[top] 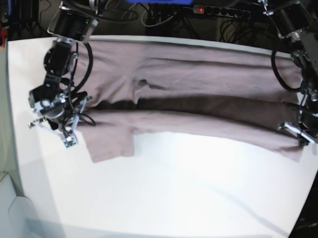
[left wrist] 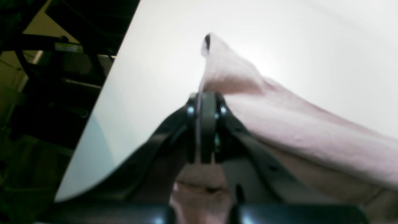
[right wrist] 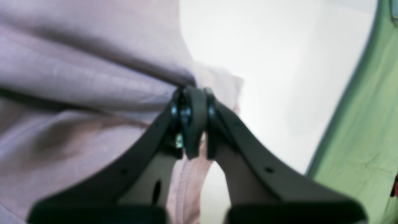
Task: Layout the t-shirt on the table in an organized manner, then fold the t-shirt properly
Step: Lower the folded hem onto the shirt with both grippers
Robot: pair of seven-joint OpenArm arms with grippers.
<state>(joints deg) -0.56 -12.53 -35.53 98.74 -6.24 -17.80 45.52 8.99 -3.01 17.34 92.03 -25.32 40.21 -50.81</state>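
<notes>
In the lower half of the base view the white table (top: 172, 198) lies bare, and above it the dusty-pink t-shirt (top: 191, 89) stretches across the frame's middle and upper part, a long dark fold running along its length. At mid-left the right arm bends down from the upper left corner, its right gripper (top: 70, 118) pinched tight on the cloth's edge beside a hanging sleeve. At mid-right the left arm drops from the upper right corner, its left gripper (top: 305, 132) clamped on the t-shirt's other end.
</notes>
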